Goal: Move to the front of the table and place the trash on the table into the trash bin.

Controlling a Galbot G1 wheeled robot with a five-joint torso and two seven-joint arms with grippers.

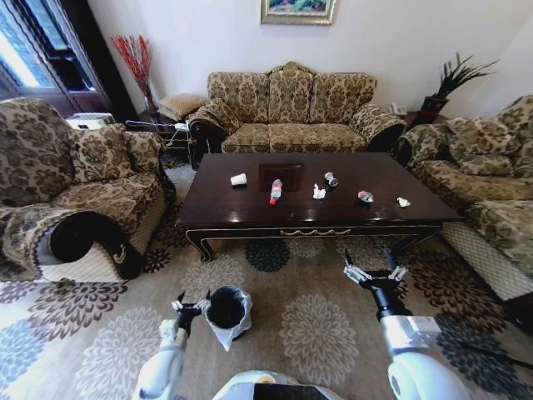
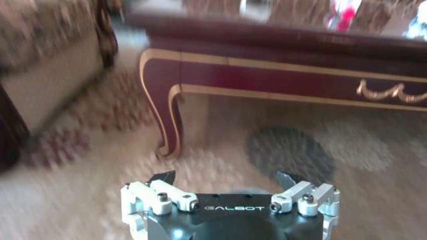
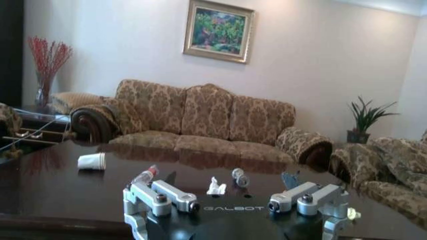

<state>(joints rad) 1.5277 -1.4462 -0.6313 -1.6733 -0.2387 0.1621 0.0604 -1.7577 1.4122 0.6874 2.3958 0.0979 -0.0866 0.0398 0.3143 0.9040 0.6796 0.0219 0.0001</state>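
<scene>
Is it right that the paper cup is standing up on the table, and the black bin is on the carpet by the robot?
Not quite. The paper cup is lying on its side on the table, not standing; the head view and right wrist view show it. The black bin is on the carpet by the robot.

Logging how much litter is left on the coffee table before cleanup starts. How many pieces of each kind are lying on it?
Paper cup: 1
Bottle with red label: 1
Silver can: 1
Crumpled tissues: 2
Colourful wrapper: 1
Total: 6
</scene>
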